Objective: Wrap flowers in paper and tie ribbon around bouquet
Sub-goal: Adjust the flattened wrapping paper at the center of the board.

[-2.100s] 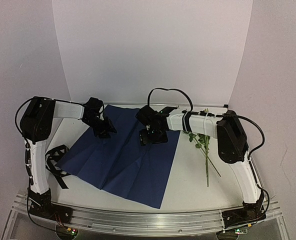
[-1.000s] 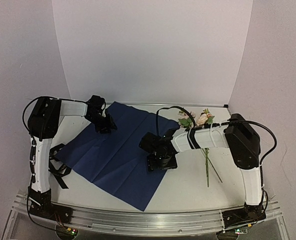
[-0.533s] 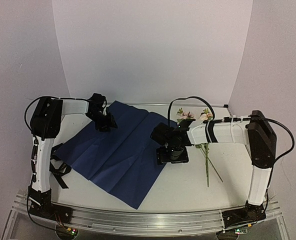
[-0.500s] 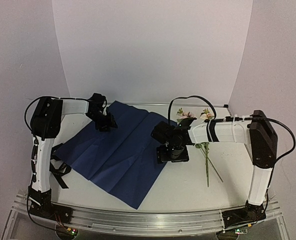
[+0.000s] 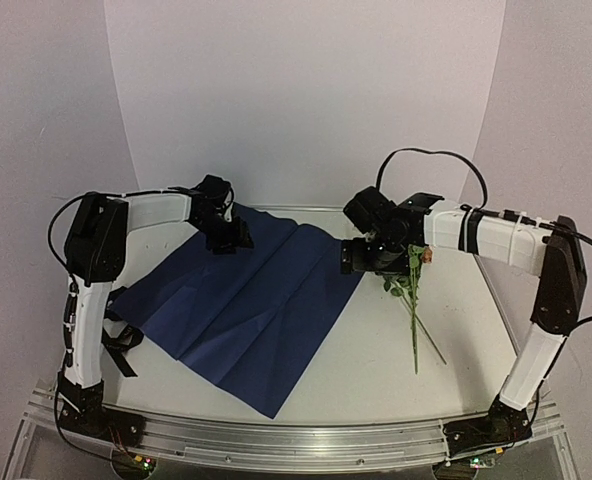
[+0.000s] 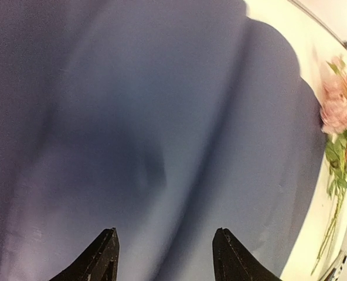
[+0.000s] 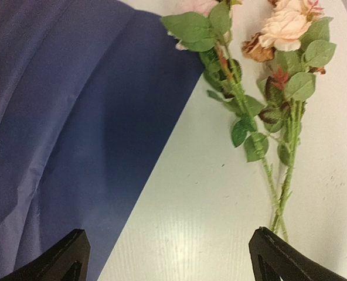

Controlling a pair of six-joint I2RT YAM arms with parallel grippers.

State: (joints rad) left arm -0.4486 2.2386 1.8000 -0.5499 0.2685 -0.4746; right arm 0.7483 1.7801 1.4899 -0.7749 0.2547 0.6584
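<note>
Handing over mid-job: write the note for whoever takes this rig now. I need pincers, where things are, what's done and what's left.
Left pincer: open, empty, over the far part of the paper.
Right pincer: open wide, empty, above the paper's right edge, near the flowers.
Paper lies spread out, navy face up. The flowers lie on the bare table to its right. The ribbon is bunched beside the left arm.
Done: paper laid out.
Left: flowers onto the paper, wrap, tie the ribbon.
</note>
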